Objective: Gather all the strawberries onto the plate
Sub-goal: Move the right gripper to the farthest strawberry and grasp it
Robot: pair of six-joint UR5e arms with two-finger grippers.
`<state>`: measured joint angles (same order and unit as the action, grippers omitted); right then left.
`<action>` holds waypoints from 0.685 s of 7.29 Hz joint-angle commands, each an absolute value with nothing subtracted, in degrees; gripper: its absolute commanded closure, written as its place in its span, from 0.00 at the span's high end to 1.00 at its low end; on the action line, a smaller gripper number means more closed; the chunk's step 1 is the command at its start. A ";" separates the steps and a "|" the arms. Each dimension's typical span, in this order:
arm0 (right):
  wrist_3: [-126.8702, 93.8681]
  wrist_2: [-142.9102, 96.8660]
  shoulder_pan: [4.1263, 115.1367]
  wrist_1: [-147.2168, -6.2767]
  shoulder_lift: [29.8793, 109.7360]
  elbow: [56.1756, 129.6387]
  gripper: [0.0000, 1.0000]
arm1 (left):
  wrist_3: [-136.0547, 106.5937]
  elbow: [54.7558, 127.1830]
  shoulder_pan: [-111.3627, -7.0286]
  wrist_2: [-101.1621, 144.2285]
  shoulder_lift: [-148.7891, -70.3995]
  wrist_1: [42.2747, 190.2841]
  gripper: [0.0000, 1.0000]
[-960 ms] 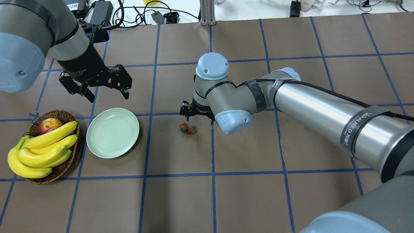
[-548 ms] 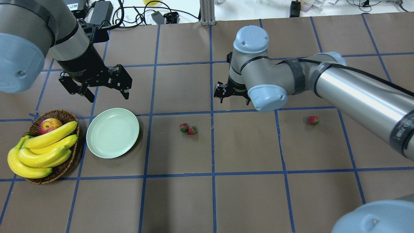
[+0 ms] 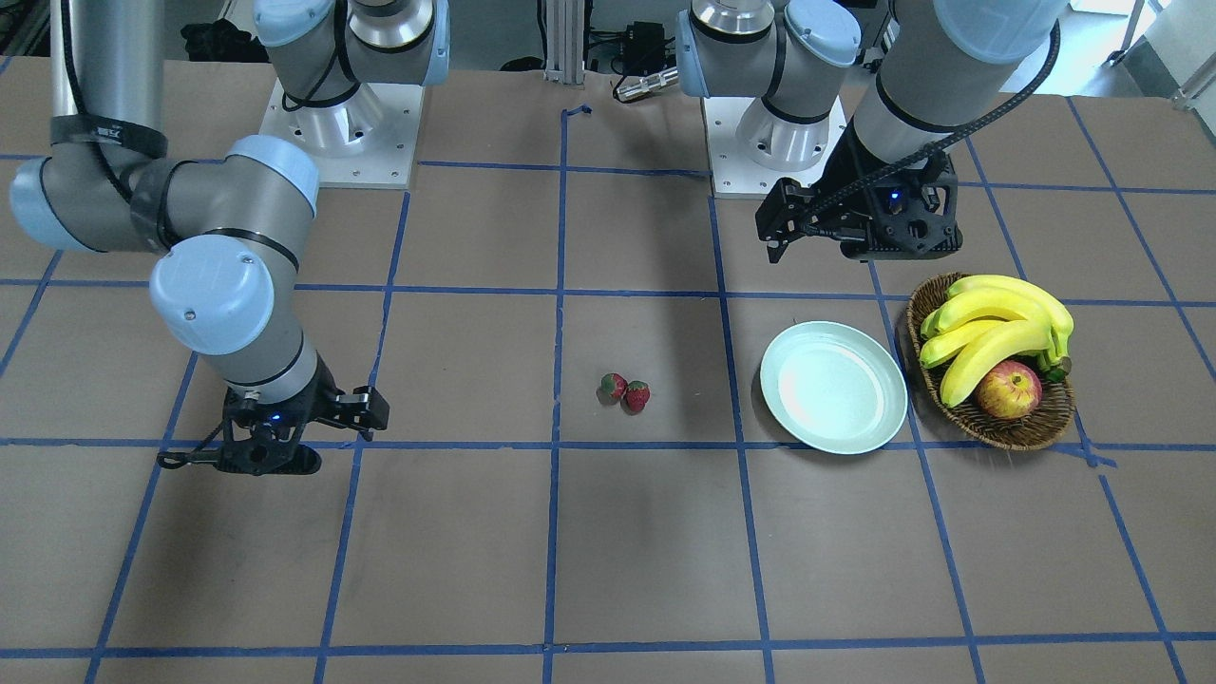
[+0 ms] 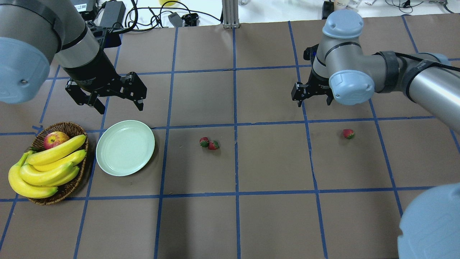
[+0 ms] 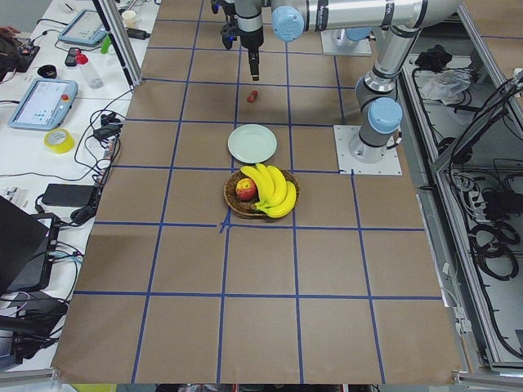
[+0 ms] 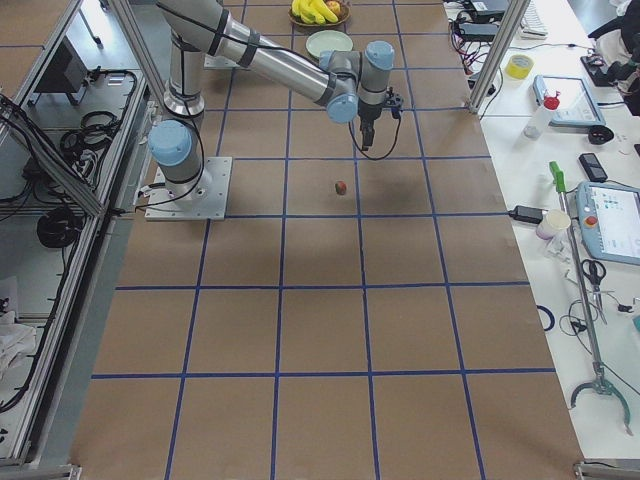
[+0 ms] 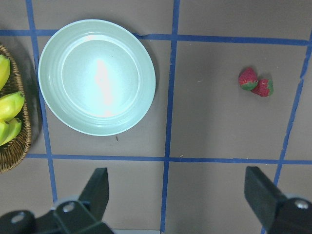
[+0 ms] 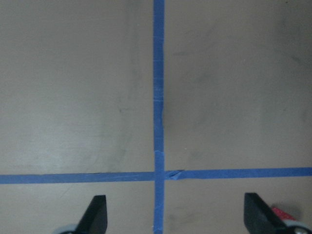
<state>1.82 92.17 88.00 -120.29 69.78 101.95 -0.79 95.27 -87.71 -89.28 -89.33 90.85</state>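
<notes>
Overhead exterior shows a third strawberry (image 4: 348, 133) the front-facing view misses

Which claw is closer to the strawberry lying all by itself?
The right claw. It hangs just beyond the lone strawberry, slightly toward the middle. The left claw is far off on the other side, by the plate.

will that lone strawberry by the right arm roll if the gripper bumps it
The lone strawberry is small and rounded, lying loose on flat brown paper, so a bump would probably roll or skid it. It looks light and is likely soft, so a hard squeeze may bruise it.
</notes>
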 commanded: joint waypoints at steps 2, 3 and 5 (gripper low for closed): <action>9.21 93.08 82.54 -121.20 71.01 105.81 1.00 | -0.70 95.27 -87.80 -89.30 -89.21 90.88 1.00; 11.06 93.08 81.75 -121.81 71.10 107.30 0.99 | -0.70 95.27 -87.80 -89.30 -89.21 90.79 1.00; 13.52 93.25 81.04 -126.54 71.02 111.86 0.89 | -0.70 95.27 -87.80 -89.30 -89.21 90.88 1.00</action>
<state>11.85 93.12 81.49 -123.71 71.01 109.00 -0.74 95.27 -87.80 -89.30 -89.26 90.86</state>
